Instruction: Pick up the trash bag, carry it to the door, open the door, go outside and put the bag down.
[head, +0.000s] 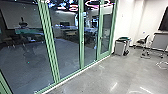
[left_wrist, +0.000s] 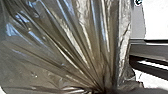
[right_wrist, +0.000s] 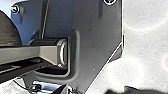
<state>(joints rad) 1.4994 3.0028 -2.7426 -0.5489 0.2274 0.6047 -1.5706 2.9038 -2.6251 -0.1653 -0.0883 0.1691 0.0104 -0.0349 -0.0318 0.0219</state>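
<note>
In the head view, a long glass wall with pale green metal frames (head: 81, 50) is seen running away from the robot, with a narrow glass panel (head: 105, 32) set in its far end. Just beside that end of the wall, a boxy grey cabinet with dark edges (head: 120, 47) is seen; farther from the wall, a dark-seated chair (head: 142, 41) and a grey-fronted table (head: 160, 41) are placed. Smooth grey concrete floor (head: 100, 77) is spread along the wall's foot. Pink ring-shaped lights (head: 97, 3) are seen through or mirrored in the wall's glass. In the left wrist view, the translucent, brownish-grey plastic trash bag (left_wrist: 62, 50) is drawn into tight pleats that meet at the left gripper (left_wrist: 107, 90), which is closed on its gathered material. The bag's place relative to the glass wall cannot be told. In the right wrist view, pale speckled ground (right_wrist: 145, 47) is shown; how far the right gripper is opened, or whether anything is held in it, cannot be told.
</note>
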